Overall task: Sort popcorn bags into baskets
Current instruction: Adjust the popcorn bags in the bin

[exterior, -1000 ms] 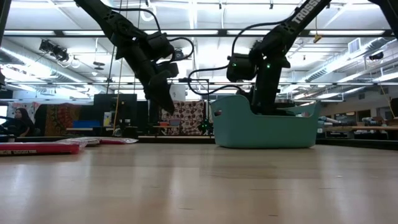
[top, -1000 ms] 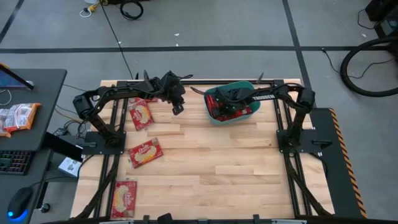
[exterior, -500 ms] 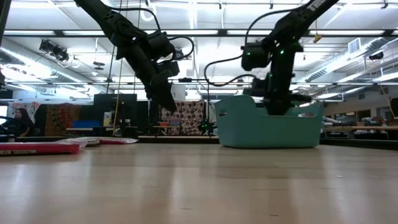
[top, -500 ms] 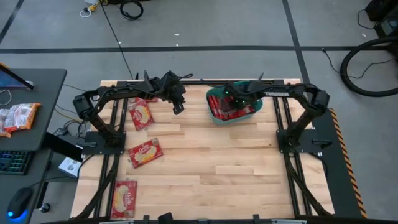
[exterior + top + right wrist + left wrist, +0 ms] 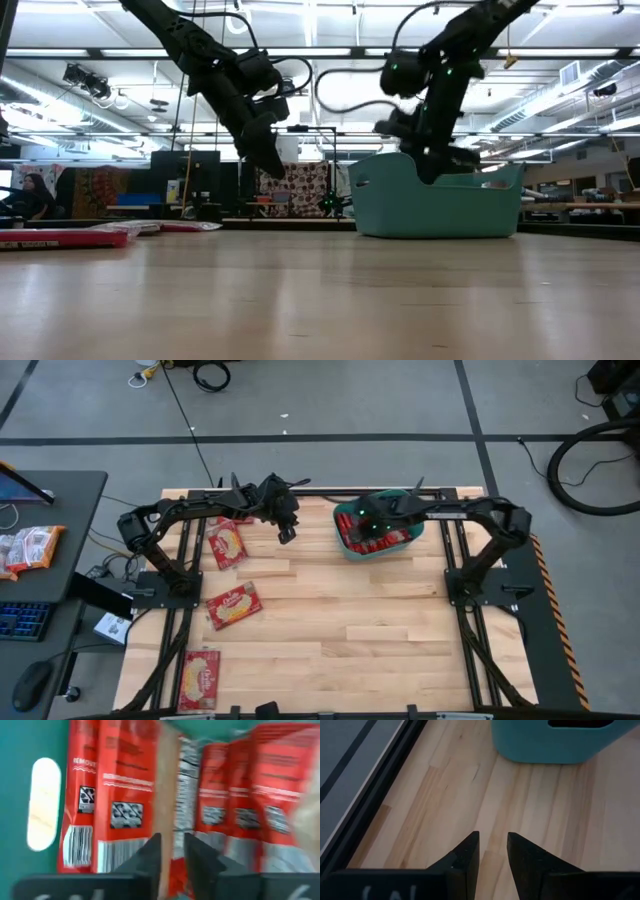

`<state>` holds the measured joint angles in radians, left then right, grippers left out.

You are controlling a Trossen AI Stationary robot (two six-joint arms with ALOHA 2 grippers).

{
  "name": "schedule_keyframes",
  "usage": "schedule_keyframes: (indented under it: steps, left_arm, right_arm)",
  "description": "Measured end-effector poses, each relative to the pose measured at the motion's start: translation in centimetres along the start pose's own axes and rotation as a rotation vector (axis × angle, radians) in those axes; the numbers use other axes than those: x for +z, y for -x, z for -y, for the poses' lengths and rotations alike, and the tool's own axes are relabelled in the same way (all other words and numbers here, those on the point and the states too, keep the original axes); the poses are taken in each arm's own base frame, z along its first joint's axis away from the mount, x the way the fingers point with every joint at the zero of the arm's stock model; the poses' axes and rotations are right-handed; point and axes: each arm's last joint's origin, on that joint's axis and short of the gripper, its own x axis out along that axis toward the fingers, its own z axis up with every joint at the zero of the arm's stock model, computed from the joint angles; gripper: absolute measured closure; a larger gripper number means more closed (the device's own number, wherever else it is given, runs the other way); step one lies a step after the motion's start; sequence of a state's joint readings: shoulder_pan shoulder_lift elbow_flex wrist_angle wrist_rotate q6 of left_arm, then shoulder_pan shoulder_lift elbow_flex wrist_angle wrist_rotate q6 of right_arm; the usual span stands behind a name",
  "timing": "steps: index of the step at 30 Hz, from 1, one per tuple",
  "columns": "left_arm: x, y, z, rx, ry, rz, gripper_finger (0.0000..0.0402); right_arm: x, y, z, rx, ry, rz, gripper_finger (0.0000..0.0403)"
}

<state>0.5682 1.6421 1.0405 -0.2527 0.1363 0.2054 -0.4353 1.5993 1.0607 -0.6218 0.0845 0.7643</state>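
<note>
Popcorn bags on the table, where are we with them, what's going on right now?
The right gripper is down inside the teal basket, over the popcorn bags stacked there; nothing shows between its jaws, which stand slightly apart. The left gripper hangs above bare table beside the basket, jaws slightly apart and empty. Three bags lie flat on the left side, not yet sorted.

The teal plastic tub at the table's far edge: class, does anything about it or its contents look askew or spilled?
Nothing stands out. The teal plastic tub sits upright on the wooden table, the red popcorn packets inside it, none spilled.
</note>
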Motion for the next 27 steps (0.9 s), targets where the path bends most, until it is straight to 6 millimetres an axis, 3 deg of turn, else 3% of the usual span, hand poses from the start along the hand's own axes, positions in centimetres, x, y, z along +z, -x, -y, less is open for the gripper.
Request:
schedule_keyframes:
  steps: [6,9,16,27]
  left_arm:
    - [-0.1,0.0,0.0,-0.002,0.001,-0.011,0.0296]
    - [-0.1,0.0,0.0,-0.003,-0.006,-0.013,0.0296]
    - [-0.2,0.0,0.0,-0.005,-0.011,-0.025,0.0296]
    - [-0.7,0.2,-0.9,0.009,0.015,-0.052,0.0296]
  right_arm:
    - [-0.4,-3.3,0.1,-0.092,0.008,-0.069,0.0219]
    - [-0.4,-4.4,0.4,-0.12,0.001,-0.091,0.0203]
    - [-0.1,-5.2,0.7,-0.131,-0.013,-0.09,0.0248]
    - [2.0,-2.9,0.4,0.156,-0.02,-0.046,0.0276]
